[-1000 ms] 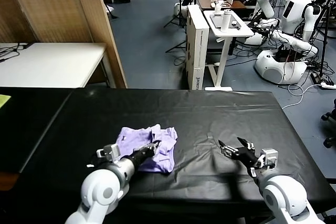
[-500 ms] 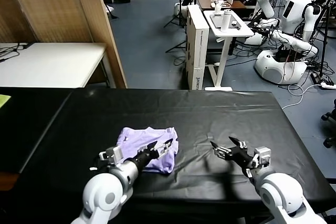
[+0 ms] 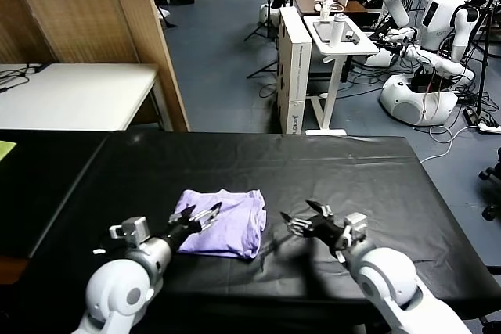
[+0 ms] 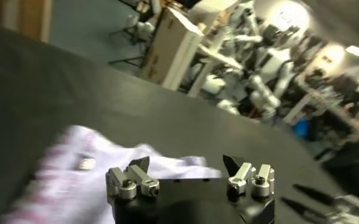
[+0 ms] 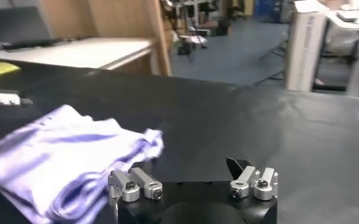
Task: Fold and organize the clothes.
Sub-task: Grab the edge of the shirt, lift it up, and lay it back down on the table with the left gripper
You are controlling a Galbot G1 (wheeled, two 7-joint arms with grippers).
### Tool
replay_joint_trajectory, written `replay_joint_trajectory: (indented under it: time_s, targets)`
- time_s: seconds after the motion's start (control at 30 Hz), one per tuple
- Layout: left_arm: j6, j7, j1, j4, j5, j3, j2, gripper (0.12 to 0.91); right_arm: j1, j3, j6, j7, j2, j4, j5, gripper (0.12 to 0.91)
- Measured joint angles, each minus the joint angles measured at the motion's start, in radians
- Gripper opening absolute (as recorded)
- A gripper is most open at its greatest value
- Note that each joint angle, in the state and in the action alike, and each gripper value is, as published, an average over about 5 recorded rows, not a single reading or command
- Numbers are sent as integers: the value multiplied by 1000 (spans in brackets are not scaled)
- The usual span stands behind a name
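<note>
The clothes, one light lavender T-shirt, lie folded into a rough rectangle on the black table, left of centre near the front edge. My left gripper hovers open over the shirt's left edge, holding nothing. In the left wrist view the shirt spreads out beyond the open left gripper. My right gripper is open a short way right of the shirt, apart from it. In the right wrist view the shirt lies ahead and to one side of the empty right gripper.
Black cloth covers the table, with bare surface to the right of and behind the shirt. A white table and a wooden partition stand at the back left. A white stand and other robots are beyond the far edge.
My left gripper has opened, let go of the shirt and drawn back to the left. The shirt has settled flatter. My right gripper has moved left toward the shirt, still open.
</note>
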Motion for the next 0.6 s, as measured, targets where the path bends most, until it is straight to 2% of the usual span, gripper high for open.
replay_joint_trajectory:
  time_s: [0.17, 0.23, 0.47, 0.53, 0.6]
  targets:
    - [0, 0, 16, -1, 17, -20, 6, 907, 48, -42, 3, 1, 54, -56, -3, 903]
    - [0, 0, 22, -2, 26, -24, 7, 907, 58, -49, 5, 2, 74, -82, -4, 877]
    - [-18, 0, 37, -2, 47, -35, 6, 907, 72, -61, 19, -6, 124, -160, -10, 698]
    - [-25, 0, 38, 0, 52, -37, 6, 907, 76, -65, 20, -11, 138, -177, -13, 627]
    - [-30, 0, 39, 2, 56, -39, 6, 907, 80, -68, 21, -16, 152, -191, -18, 524]
